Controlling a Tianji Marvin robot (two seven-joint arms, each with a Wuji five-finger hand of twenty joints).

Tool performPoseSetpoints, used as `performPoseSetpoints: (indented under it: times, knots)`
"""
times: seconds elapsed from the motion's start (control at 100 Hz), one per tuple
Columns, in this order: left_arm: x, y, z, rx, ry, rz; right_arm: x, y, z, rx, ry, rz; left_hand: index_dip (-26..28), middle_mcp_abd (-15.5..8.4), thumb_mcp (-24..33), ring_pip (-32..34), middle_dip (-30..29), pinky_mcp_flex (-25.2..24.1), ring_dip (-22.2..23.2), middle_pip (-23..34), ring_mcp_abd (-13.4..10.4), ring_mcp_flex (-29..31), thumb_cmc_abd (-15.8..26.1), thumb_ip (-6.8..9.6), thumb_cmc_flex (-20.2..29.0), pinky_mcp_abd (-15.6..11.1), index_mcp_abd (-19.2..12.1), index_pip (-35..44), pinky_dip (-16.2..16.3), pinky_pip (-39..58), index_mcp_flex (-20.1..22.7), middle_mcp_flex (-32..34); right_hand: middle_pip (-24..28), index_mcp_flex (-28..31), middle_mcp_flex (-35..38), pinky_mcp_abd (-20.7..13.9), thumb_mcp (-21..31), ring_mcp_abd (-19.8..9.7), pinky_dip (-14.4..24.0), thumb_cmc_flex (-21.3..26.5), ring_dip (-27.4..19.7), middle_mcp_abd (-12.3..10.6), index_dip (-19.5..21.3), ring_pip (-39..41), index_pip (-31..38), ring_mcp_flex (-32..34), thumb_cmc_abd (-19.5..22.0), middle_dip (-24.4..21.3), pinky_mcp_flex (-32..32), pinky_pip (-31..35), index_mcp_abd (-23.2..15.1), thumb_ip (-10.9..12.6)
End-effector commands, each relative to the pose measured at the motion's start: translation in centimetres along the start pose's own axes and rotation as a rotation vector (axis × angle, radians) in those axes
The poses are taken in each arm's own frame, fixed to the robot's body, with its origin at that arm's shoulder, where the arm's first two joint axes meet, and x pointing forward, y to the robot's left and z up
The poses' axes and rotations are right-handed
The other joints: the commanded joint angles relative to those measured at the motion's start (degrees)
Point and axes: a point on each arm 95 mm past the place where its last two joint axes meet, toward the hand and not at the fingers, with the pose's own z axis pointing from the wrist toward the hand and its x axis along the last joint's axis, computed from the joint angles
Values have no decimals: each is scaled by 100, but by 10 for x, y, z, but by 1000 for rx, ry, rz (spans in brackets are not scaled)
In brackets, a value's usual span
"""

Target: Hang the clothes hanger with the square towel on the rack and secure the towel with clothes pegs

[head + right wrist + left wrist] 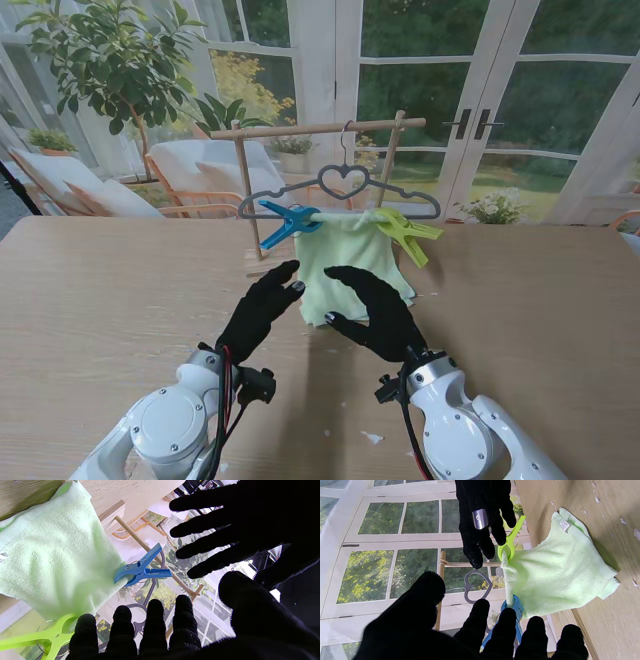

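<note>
A grey hanger [342,186] with a heart-shaped centre hangs by its hook from the wooden rack [318,128]. A light green square towel [353,268] drapes over its bar, its lower end resting on the table. A blue peg [290,222] clamps the towel's left end and a lime green peg [408,233] clamps its right end. Both pegs and the towel [555,572] [50,562] show in the wrist views. My left hand [260,310] and right hand [372,312], in black gloves, hover open just in front of the towel, holding nothing.
The wooden table [100,310] carries small white scraps [371,437] near my arms. Behind the rack are glass doors [470,110], a potted plant [95,55] and garden chairs [190,170].
</note>
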Motion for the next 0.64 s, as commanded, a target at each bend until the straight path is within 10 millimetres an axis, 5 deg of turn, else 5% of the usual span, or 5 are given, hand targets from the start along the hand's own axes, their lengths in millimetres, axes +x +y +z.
performPoseSetpoints:
  times: [0.0,0.63]
  knots:
    - [4,4,-2,-17,3,-16,1,-3,0,9,2,16,-41,-299,-140,-71,-43,55,-67,15,-212,-135,124,89,78,-255,-234,77,-100,-183,-151,-91,-111,-134,-137,-193,6,-262,3102,-155,-24,-275,-3,-105,-145,-213,198,-31,-119,-155,-257,192]
    - [8,-1,-8,-2,12,-31,7,-8,-3,5,16,26,-59,-280,-88,-84,-18,74,-152,44,-249,-133,79,90,129,-317,-234,100,-286,-215,-96,-81,-138,-72,-141,-169,22,-270,3165,-206,-9,-245,180,-120,-421,-211,187,-33,-113,-180,-205,180]
